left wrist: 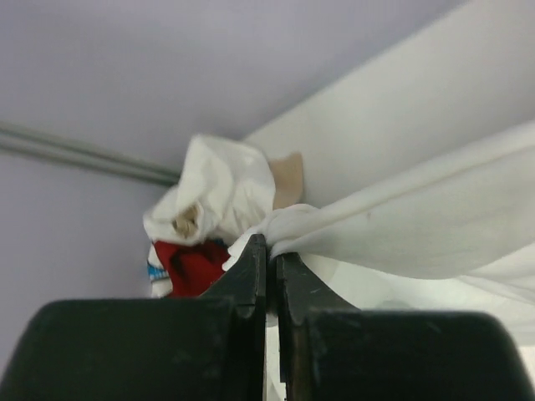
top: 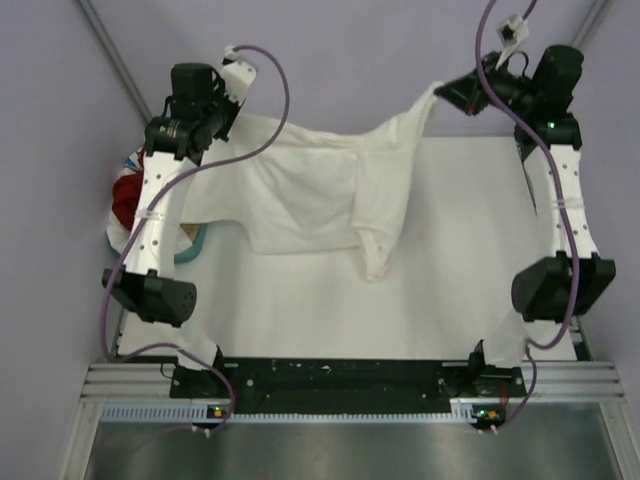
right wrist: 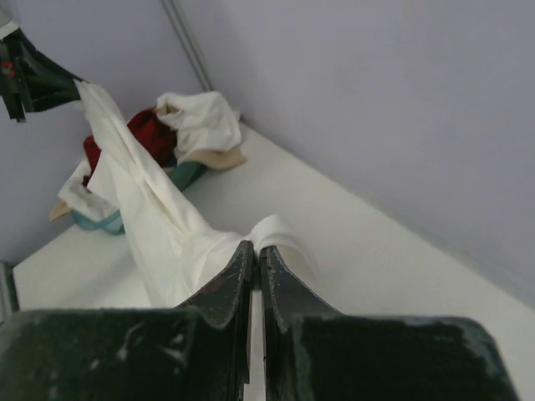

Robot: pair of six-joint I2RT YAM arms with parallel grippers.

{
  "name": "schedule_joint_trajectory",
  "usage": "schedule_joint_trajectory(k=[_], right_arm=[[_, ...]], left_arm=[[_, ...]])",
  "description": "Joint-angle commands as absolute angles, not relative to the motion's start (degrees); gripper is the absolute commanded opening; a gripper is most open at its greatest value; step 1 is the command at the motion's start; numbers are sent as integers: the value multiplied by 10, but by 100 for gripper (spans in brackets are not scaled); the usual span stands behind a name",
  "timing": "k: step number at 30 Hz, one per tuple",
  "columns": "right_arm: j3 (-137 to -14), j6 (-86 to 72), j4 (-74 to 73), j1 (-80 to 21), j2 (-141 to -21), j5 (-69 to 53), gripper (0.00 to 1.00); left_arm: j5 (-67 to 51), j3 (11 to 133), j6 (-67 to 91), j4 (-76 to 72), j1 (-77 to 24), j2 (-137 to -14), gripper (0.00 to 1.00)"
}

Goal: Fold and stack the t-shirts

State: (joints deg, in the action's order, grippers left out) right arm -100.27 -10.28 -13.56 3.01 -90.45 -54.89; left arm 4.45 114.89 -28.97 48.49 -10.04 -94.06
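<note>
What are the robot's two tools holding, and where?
One white t-shirt, stretched between them: the left tool pinches its bunched left edge, the right tool its right edge.

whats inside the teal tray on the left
In the teal tray: a red t-shirt and crumpled white t-shirts over a tan cloth; anything beneath them is hidden.

A white shirt (top: 320, 190) hangs stretched between the left pincer (left wrist: 267, 246) and the right pincer (right wrist: 255, 248). It bars the far half of the tabletop (top: 420, 310) from side to side, and its loose part droops down to the middle. The near half lies open for passing, as does the right side beside the drooping cloth, while a tray (top: 196, 243) heaped with red and white shirts (top: 128, 195) blocks the far left corner.
</note>
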Motion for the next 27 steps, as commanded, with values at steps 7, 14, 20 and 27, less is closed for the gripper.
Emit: schedule_joint_trajectory(k=[7,14,20,27], right_arm=[[-1405,-216,-6,36,-1004,-661,0],[-1033,-135,16,-44,-874,-871,0],[-796,-29,-43,-197,-855,-836,0],[-924,354,-632,-415,-1082,-503,0]], left_arm=[[35,1334,-272,386,-147,-966,0],[3,1029,-330,350,-144,-908,0],[-32,811,-373,299,-136,-904,5],[-68,753,-402,385,-100,-934,52]])
